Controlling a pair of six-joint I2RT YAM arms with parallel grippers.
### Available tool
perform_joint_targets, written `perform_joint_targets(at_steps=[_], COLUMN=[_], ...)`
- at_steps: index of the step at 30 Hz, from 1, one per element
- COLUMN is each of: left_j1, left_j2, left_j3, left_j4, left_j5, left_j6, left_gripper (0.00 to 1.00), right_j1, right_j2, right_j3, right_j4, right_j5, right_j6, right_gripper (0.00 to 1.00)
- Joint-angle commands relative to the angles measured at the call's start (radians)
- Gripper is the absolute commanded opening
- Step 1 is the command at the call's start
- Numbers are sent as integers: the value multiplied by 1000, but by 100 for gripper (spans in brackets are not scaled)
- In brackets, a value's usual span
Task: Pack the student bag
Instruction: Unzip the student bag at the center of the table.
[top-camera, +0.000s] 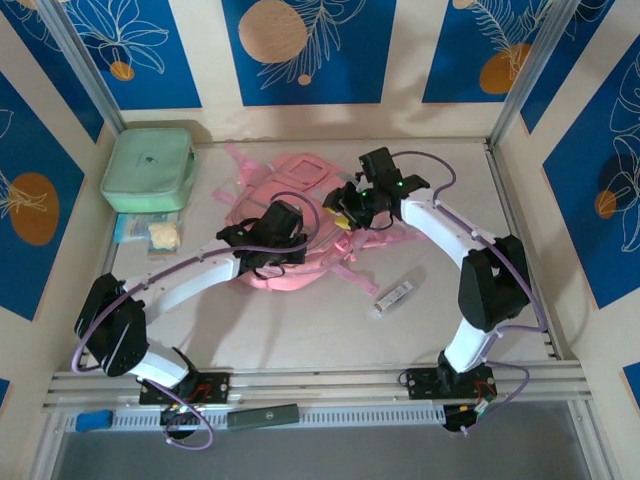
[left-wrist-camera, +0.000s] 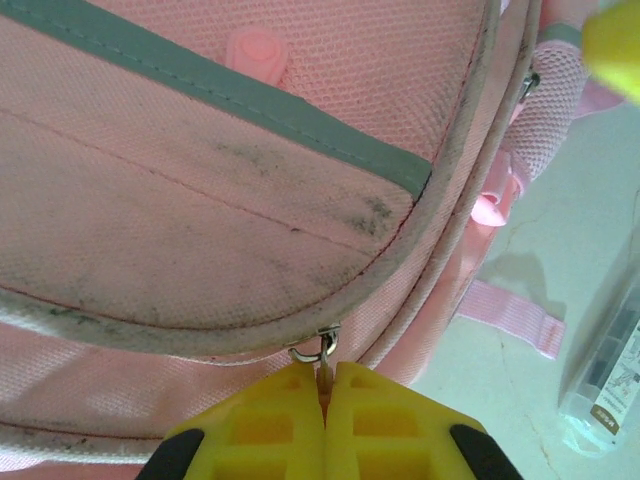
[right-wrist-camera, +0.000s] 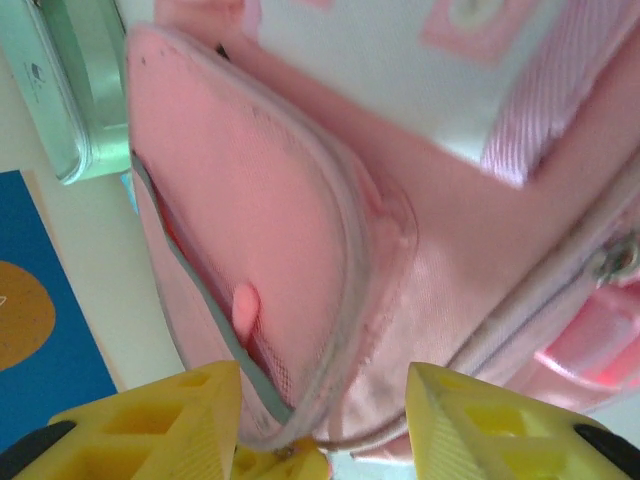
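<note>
The pink student bag (top-camera: 300, 175) lies flat in the middle of the table, and both grippers are over it. My left gripper (top-camera: 272, 250) sits at the bag's near edge. In the left wrist view its yellow fingers (left-wrist-camera: 270, 420) are shut on the small metal zipper pull (left-wrist-camera: 322, 350) at the seam of the bag's front pocket (left-wrist-camera: 250, 200). My right gripper (top-camera: 345, 215) is at the bag's right side. In the right wrist view it (right-wrist-camera: 325, 405) stands open, with the rounded corner of a bag pocket (right-wrist-camera: 300, 260) between its yellow fingers (right-wrist-camera: 170, 425).
A mint-green zipped case (top-camera: 148, 168) stands at the back left, with small packets (top-camera: 150, 233) in front of it. A clear oblong box (top-camera: 393, 296) lies on the table right of the bag. Frame posts and patterned walls close in the table.
</note>
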Motion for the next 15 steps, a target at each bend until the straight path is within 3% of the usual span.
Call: perform_joint_targets(at_steps=[1, 5, 9, 15], left_j1=[-8, -9, -9, -8], left_j2=[6, -3, -11, -59], left_j3=[11, -3, -8, 0], left_j4=[28, 48, 39, -127], left_j5=[49, 72, 85, 0], left_j6=[-13, -17, -7, 51], left_gripper=[0, 0, 0, 0], right_j1=[32, 84, 97, 29], right_j2=[17, 59, 97, 91], right_j3=[-60, -43, 2, 57], right_j4=[102, 187, 185, 51], right_j5=[-50, -60, -41, -23], right_j6=[131, 175, 146, -36], right_gripper=[46, 44, 20, 0])
